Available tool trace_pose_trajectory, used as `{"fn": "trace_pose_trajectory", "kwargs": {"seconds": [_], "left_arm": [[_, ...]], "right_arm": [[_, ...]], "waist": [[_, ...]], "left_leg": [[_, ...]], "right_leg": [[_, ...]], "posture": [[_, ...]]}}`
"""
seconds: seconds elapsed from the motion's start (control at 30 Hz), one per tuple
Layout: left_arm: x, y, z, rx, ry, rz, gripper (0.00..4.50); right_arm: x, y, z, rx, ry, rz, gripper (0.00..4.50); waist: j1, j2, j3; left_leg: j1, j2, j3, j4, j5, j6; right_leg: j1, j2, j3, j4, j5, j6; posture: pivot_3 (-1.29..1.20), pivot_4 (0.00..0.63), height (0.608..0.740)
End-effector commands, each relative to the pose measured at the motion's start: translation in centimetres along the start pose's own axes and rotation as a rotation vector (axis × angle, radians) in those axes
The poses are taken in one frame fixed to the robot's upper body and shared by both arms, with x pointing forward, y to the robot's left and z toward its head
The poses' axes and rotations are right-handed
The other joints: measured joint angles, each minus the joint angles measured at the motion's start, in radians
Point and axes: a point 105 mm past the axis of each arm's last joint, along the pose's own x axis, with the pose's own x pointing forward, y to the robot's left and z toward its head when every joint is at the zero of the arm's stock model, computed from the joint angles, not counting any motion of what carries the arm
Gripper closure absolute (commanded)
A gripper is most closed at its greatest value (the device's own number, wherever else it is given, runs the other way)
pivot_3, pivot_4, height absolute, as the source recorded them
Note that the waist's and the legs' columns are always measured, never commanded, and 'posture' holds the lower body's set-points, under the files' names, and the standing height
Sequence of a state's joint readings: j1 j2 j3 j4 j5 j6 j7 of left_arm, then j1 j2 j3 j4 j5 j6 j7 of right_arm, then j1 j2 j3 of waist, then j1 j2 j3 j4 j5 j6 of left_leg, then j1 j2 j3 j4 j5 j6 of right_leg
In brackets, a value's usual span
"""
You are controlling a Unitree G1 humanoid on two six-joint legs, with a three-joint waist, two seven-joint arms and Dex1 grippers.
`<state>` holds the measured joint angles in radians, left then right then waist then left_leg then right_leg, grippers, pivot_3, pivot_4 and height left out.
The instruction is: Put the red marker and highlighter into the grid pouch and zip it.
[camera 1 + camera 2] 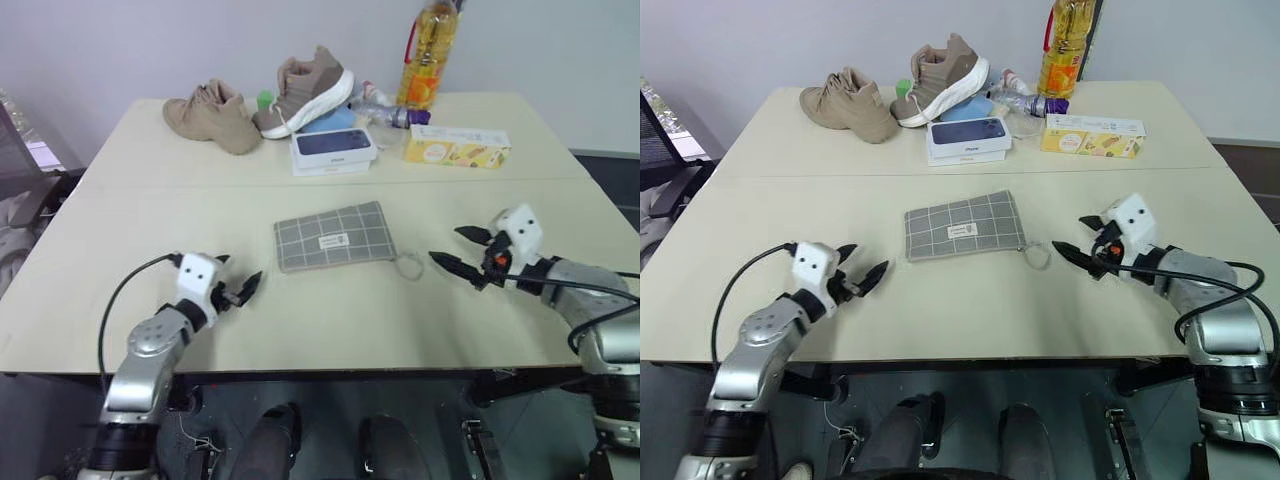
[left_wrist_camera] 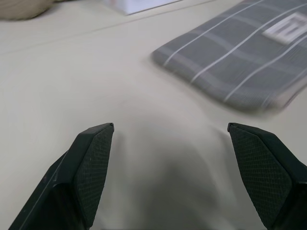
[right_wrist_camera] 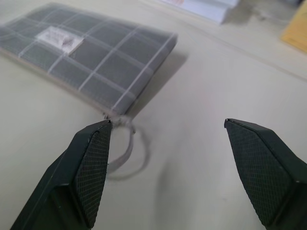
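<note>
Seeing grid pouch [image 1: 333, 237] lying flat mid-table, between my grippers | left gripper [image 1: 238, 283] hovering beside it, fingers spread, empty | right gripper [image 1: 460, 250] spread, empty, near ring pull [image 1: 408, 265]

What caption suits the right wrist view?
Open right end effector hovering over the table beside the grid pouch and its ring pull.

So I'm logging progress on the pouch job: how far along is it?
Looks essentially finished. The grid pouch lies flat and closed on the table, its ring pull at the right end; no marker or highlighter is visible outside it. Left gripper and right gripper are open, empty, apart from the pouch. Nothing visibly remains.
</note>
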<state>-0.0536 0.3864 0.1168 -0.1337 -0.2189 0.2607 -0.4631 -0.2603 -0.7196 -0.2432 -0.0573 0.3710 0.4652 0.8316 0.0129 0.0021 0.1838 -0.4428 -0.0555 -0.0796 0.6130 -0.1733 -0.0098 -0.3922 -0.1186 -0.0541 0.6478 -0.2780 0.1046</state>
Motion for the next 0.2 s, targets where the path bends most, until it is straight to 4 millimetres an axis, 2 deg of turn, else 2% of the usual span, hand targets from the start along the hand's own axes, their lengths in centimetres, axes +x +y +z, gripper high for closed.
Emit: {"fn": "trace_pose_trajectory", "kwargs": {"seconds": [0.03,0.2], "left_arm": [[-1.31,2.09,0.88,0.003,-0.031,0.113,0.47],[-2.13,2.03,0.19,-0.008,-0.008,0.132,0.47]], "right_arm": [[-0.77,-0.46,0.11,0.015,-0.053,-0.025,0.63],[-0.38,-0.06,-0.87,0.027,-0.047,-0.023,0.63]], "waist": [[0.001,0.000,0.000],[0.000,0.000,0.000]], "left_leg": [[0.000,0.000,0.000,0.000,0.000,0.000],[0.000,0.000,0.001,0.000,0.000,0.000]], "right_leg": [[0.000,0.000,0.000,0.000,0.000,0.000],[0.000,0.000,0.000,-0.001,0.000,0.000]], "posture": [[0.00,0.150,0.738],[0.00,0.150,0.738]]}}
